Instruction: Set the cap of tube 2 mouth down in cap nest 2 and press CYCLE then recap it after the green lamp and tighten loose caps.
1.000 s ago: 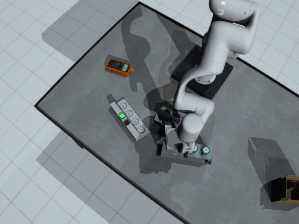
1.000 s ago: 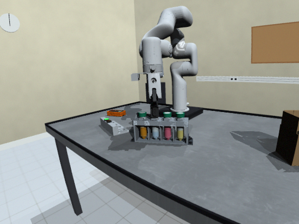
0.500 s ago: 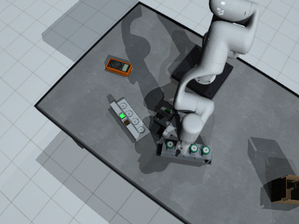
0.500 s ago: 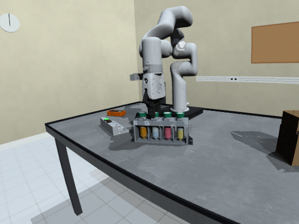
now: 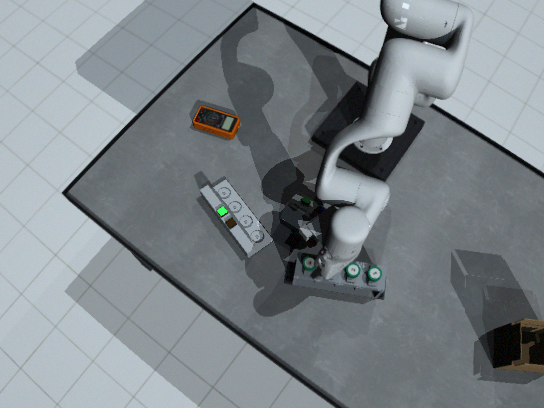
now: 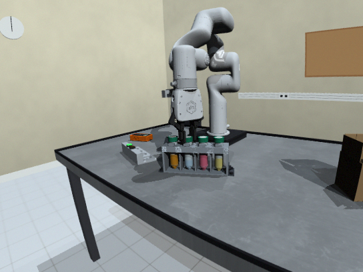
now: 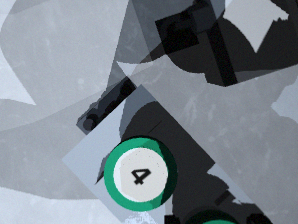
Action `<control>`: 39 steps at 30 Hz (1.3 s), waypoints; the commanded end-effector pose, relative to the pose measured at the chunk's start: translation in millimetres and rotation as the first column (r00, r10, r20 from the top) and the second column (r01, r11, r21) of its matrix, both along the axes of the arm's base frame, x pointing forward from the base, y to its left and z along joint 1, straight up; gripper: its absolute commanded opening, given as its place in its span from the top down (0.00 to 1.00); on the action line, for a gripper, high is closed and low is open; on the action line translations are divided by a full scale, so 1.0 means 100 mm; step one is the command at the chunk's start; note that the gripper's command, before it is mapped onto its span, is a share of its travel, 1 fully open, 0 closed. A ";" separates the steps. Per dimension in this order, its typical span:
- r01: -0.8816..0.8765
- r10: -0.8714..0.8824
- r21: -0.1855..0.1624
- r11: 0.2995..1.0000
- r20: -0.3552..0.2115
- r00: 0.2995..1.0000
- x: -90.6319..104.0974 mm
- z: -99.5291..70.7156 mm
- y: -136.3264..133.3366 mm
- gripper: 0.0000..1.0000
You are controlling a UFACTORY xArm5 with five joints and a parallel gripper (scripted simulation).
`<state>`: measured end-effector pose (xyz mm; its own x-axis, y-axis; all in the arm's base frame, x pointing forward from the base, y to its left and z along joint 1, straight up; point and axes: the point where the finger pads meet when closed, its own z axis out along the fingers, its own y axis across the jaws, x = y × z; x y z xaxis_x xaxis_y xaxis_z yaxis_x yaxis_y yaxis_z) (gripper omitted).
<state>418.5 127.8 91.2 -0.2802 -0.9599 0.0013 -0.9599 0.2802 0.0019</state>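
The decapping station (image 6: pixel 196 157) holds four tubes, all with green caps on. My gripper (image 6: pixel 187 135) points straight down and is shut on the cap of tube 3 (image 6: pixel 188 139), second from the left in the exterior view. In the top view my wrist (image 5: pixel 345 235) hides that cap; the caps of tube 4 (image 5: pixel 309 263), tube 2 (image 5: pixel 353 270) and tube 1 (image 5: pixel 374 273) show. The wrist view shows the cap marked 4 (image 7: pixel 140 174) and the rim of the held cap (image 7: pixel 210 218). The cap tray (image 5: pixel 235 217) has four empty nests and its green lamp (image 5: pixel 221 211) is lit.
The key housing (image 5: pixel 305 202) sits between the tray and the arm, partly under my forearm. An orange multimeter (image 5: pixel 216 121) lies at the far left of the table. A cardboard box (image 6: pixel 351 167) stands at the table's right edge. The arm's base plate (image 5: pixel 370 132) is behind the rack.
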 end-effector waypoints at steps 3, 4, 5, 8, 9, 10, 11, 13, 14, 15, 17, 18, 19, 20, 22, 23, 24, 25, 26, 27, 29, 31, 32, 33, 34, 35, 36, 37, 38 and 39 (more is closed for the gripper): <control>0.002 -0.002 0.002 1.000 0.006 1.000 0.02 0.02 0.01 0.54; 0.002 -0.002 0.002 1.000 0.006 1.000 0.02 0.02 0.01 0.54; 0.002 -0.002 0.002 1.000 0.006 1.000 0.02 0.02 0.01 0.54; 0.002 -0.002 0.002 1.000 0.006 1.000 0.02 0.02 0.01 0.54; 0.002 -0.002 0.002 1.000 0.006 1.000 0.02 0.05 0.01 0.54; 0.002 -0.002 0.002 1.000 0.006 1.000 0.02 0.08 0.01 0.54; 0.002 -0.002 0.002 1.000 0.006 1.000 0.02 0.11 0.01 0.54; 0.002 -0.002 0.002 1.000 0.006 1.000 0.02 0.11 0.01 0.54; 0.002 -0.002 0.002 1.000 0.006 1.000 0.02 0.14 0.01 0.54; 0.002 -0.002 0.002 1.000 0.006 1.000 0.02 0.17 0.01 0.54; 0.002 -0.002 0.002 1.000 0.006 1.000 0.02 0.23 0.01 0.54; 0.002 -0.002 0.002 1.000 0.006 1.000 0.02 0.26 0.01 0.54; 0.002 -0.002 0.002 1.000 0.006 1.000 0.02 0.29 0.01 0.54; 0.002 -0.002 0.002 1.000 0.006 1.000 0.02 0.32 0.01 0.54; 0.002 -0.002 0.002 1.000 0.006 1.000 0.02 0.38 0.01 0.54; 0.002 -0.002 0.002 1.000 0.006 1.000 0.02 0.41 0.01 0.54; 0.002 -0.002 0.002 1.000 0.006 1.000 0.02 0.44 0.01 0.54; 0.002 -0.002 0.002 1.000 0.006 1.000 0.02 0.47 0.01 0.54; 0.002 -0.002 0.002 1.000 0.006 1.000 0.02 0.48 0.01 0.54; 0.002 -0.002 0.002 1.000 0.006 1.000 0.02 0.48 0.01 0.54; 0.002 -0.002 0.002 1.000 0.006 1.000 0.02 0.48 0.01 0.54; -0.081 0.081 0.001 0.997 0.006 0.997 0.06 0.48 -0.07 0.54; -0.164 0.164 0.001 0.986 0.006 0.986 0.09 0.48 -0.14 0.54; -0.246 0.246 0.001 0.969 0.006 0.969 0.13 0.48 -0.22 0.54; -0.289 0.289 0.000 0.957 0.006 0.957 0.16 0.48 -0.28 0.54; -0.314 0.314 0.000 0.949 0.006 0.949 0.17 0.48 -0.30 0.54; -0.349 0.349 0.000 0.937 0.006 0.937 0.19 0.48 -0.34 0.54; -0.389 0.389 0.000 0.921 0.006 0.921 0.21 0.48 -0.37 0.54; -0.430 0.430 0.000 0.903 0.006 0.903 0.23 0.48 -0.41 0.54; -0.469 0.469 -0.001 0.883 0.006 0.883 0.24 0.48 -0.44 0.54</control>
<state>430.9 100.9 137.2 -0.0307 -0.9995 0.0000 -0.9995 0.0307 -0.0001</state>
